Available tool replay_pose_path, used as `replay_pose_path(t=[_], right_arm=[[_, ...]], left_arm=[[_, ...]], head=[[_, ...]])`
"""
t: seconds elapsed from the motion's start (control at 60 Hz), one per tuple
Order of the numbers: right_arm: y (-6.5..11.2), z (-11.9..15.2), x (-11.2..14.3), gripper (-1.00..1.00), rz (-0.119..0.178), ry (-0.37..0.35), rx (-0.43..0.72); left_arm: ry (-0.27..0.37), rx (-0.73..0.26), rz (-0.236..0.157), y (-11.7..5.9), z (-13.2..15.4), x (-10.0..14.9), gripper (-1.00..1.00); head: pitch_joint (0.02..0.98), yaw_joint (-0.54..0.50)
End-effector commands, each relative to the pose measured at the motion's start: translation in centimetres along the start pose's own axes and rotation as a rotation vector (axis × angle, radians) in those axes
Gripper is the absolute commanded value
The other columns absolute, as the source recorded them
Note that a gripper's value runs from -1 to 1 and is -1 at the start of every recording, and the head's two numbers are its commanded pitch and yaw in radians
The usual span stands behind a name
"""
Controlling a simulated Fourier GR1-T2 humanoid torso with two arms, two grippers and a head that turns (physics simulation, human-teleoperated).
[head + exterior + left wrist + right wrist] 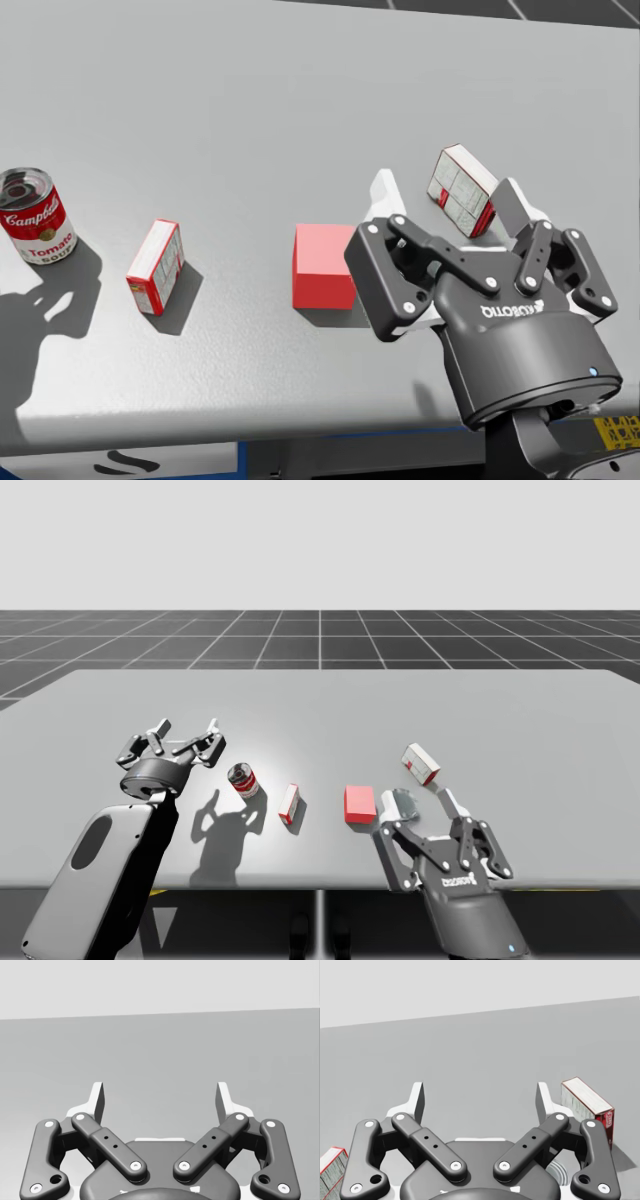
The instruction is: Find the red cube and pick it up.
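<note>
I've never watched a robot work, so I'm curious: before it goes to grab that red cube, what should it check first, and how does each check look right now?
1. Red cube found: ok, it sits on the table in plain sight.
2. Right gripper open: ok, fingers apart, nothing between them.
3. Right gripper lined up on the cube: not ok, the cube lies beside it, not between its fingers.
4. Room around the cube: ok, the box to its left and the can stand apart from it.
5. Left gripper out of the way: ok, open, beyond the can from the cube.
</note>
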Motion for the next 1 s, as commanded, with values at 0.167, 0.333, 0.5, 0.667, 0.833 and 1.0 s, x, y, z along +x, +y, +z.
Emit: replay_pose_path(t=[0.167,0.333,0.5,0.667,0.833,1.0], right_arm=[[3.4,2.5,-5.1,-1.0,-0.043,0.066,0.03],[4.4,2.9,-6.6,-1.0,-0.011,0.072,0.011],[4.9,1.8,-8.1,-1.0,0.054,0.099,-0.055],[5.3,0.6,-9.1,-1.0,0.122,0.112,-0.083],[5.5,-0.8,-10.2,-1.0,0.159,0.16,-0.112],[5.7,-2.3,-10.7,-1.0,0.189,0.192,-0.134]], left_arm=[[0.0,-0.003,-0.002,-0.1,0.0,0.0,-1.0],[-0.001,-0.002,-0.002,-0.1,0.0,0.0,-1.0],[0.0,-0.002,-0.002,-0.2,0.0,0.0,-1.0],[0.0,-0.001,-0.002,-0.2,0.0,0.0,-1.0],[0.0,-0.001,-0.002,-0.2,0.0,0.0,-1.0],[0.0,-0.001,-0.002,-0.2,0.0,0.0,-1.0]], head=[[0.884,-0.16],[0.875,-0.16],[0.873,-0.16],[0.873,-0.16],[0.877,-0.16],[0.879,-0.16]])
